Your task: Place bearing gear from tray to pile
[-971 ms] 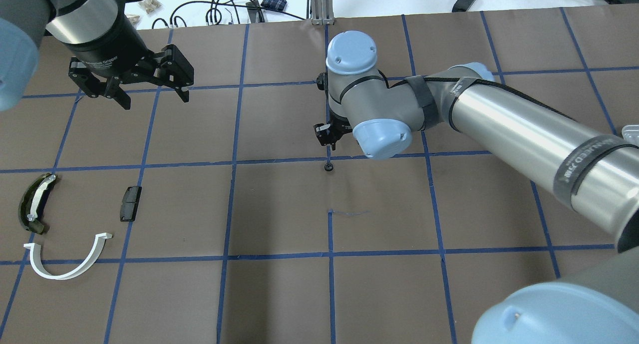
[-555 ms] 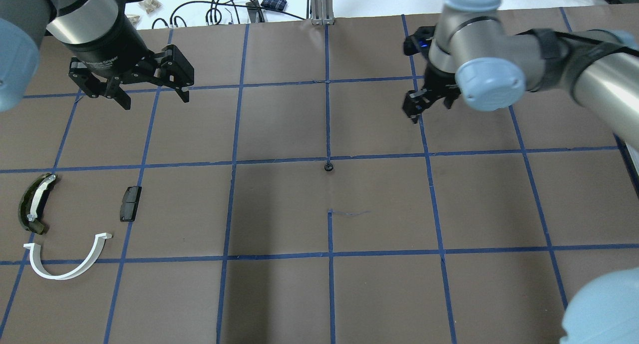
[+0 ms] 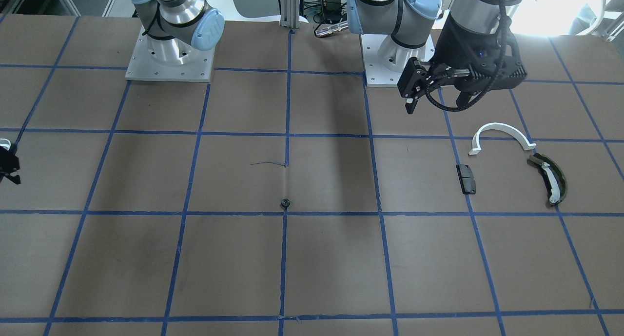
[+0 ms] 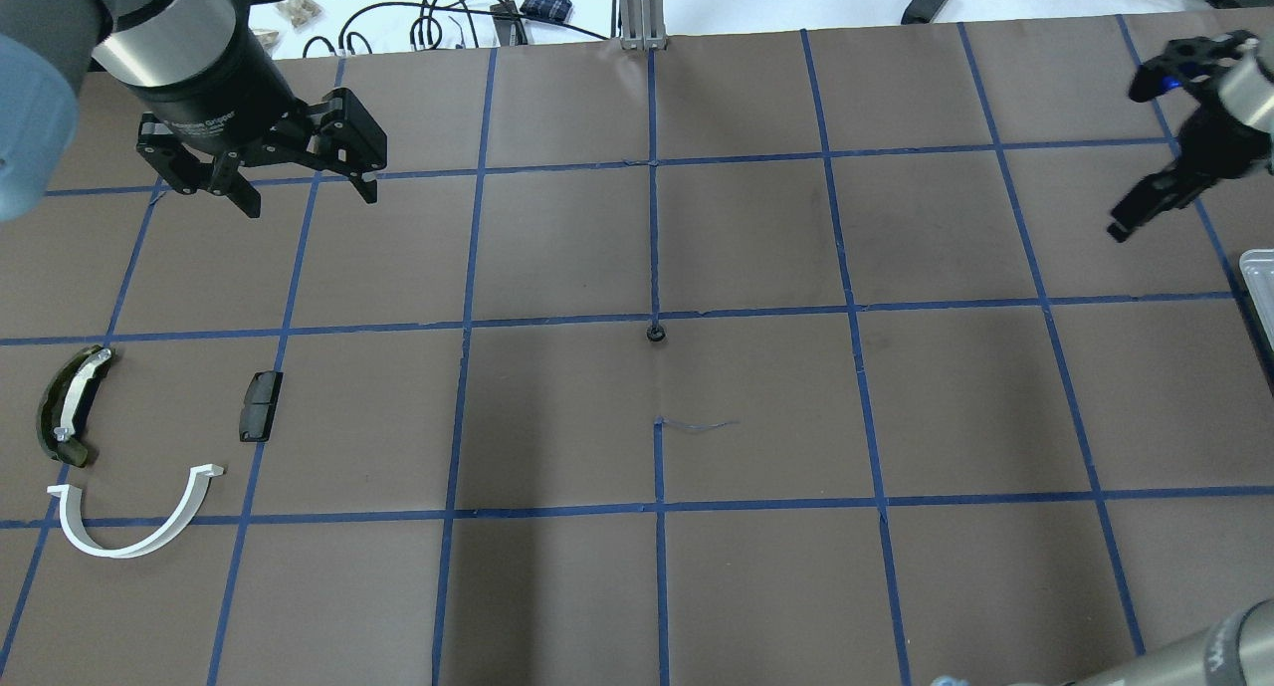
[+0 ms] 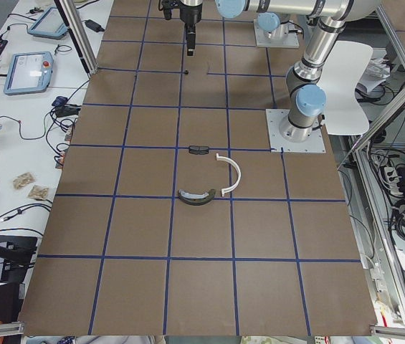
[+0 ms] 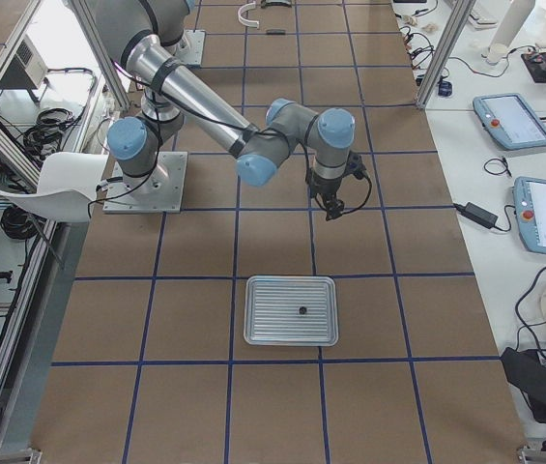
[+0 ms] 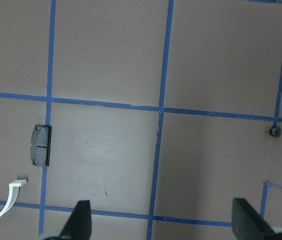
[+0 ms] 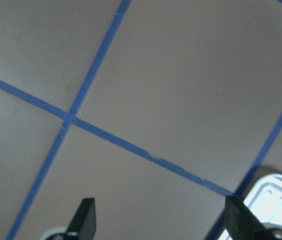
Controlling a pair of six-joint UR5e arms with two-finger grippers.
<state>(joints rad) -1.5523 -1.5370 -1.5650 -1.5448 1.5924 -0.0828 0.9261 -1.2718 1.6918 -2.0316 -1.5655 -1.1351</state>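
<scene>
The bearing gear (image 4: pixel 654 334) is a tiny black toothed ring. It lies flat on the matte brown table (image 4: pixel 557 586), on the crossing of two blue tape lines at the centre. It is neither in the tray nor among the pile.

The right gripper (image 8: pixel 160 220) is well away from the gear, out at the table's right edge beside a corner of the tray (image 4: pixel 1259 278). Its black fingers are spread wide and hold nothing. The tray is a ribbed, pale metal rectangle with rounded corners, and in the exterior right view a dark speck (image 6: pixel 302 310) sits on it, too small to identify.

The left gripper (image 4: pixel 309 193) hangs over the far left squares, also spread and empty, well apart from the gear.

Nearer the robot on that side lies the pile: a thin white plastic arc (image 3: pixel 502 126), an olive curved piece (image 4: pixel 65 412) with a white strip, and a small flat black block (image 4: pixel 260 405).

A second ago the right gripper hung just above the gear. It has since swung off to the tray side, while the gear, the pile and the left gripper keep their places.
</scene>
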